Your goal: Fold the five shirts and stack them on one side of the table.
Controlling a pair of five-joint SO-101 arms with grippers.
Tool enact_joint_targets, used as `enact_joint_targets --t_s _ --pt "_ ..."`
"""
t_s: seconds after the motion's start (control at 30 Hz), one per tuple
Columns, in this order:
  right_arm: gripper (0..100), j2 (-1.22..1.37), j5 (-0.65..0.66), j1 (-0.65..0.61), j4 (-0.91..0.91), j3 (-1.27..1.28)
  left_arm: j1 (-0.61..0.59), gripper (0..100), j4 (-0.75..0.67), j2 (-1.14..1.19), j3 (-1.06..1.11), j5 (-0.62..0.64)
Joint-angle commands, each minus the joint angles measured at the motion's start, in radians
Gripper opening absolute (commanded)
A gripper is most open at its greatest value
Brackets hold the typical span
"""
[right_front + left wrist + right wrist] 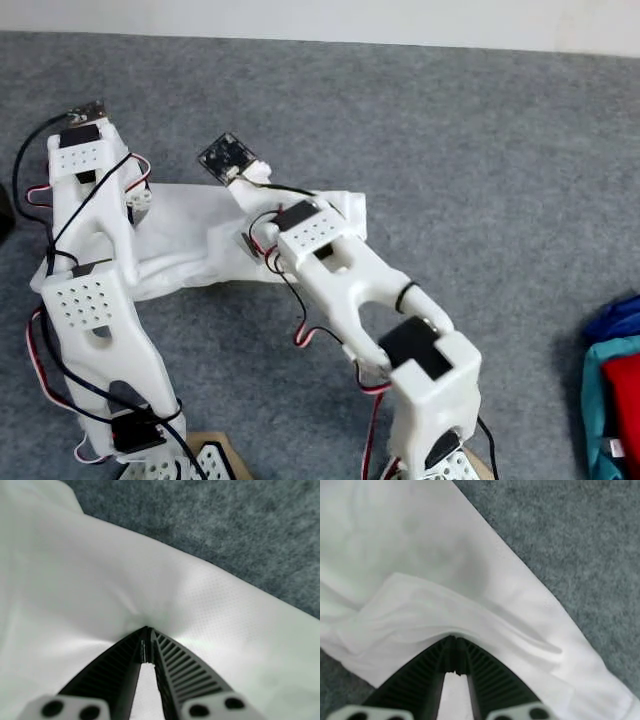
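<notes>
At the left we see the left gripper (146, 634) pinched tight on the white shirt (190, 230), which lies crumpled left of centre on the table (480, 150). The right gripper (454, 644) also clamps its cloth. Coloured shirts (615, 390) pile at the right edge.

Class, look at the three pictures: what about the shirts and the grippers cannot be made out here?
High view: the arms cover much of the white shirt, so its outline and fold stage are hidden.
High view: the coloured shirts are cut off by the right edge; their number cannot be counted.
Wrist views: the left gripper and right gripper sink their tips into the cloth; how many layers each pinches is hidden.
</notes>
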Motion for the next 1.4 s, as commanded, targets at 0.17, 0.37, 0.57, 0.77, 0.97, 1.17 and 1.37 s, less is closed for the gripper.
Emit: enact_joint_targets --t_s 0.17,0.37,0.57,0.77,0.97,1.17,1.37 --pt "0.7 0.042 -0.014 0.008 0.01 -0.076 0.013 1 -0.012 0.007 -0.01 -0.002" --pt "0.7 -0.127 -0.015 0.008 0.076 -0.062 0.013 1 -0.012 0.007 -0.01 -0.002" --pt "0.7 -0.108 -0.014 0.007 0.028 0.022 0.013 1 -0.012 0.007 -0.01 -0.002" --pt "0.7 -0.142 -0.015 0.031 0.039 0.077 0.013 1 -0.012 0.007 -0.01 -0.002" --pt "0.7 -0.519 -0.104 0.039 0.159 0.232 0.013 1 -0.011 0.004 -0.01 -0.032" --pt "0.7 -0.773 -0.117 0.056 -0.048 0.684 0.03 1 -0.011 -0.004 -0.024 -0.063" --pt "1.2 -0.954 -0.181 0.117 -0.24 0.995 0.004 1 0.164 -0.13 -0.093 -0.077"
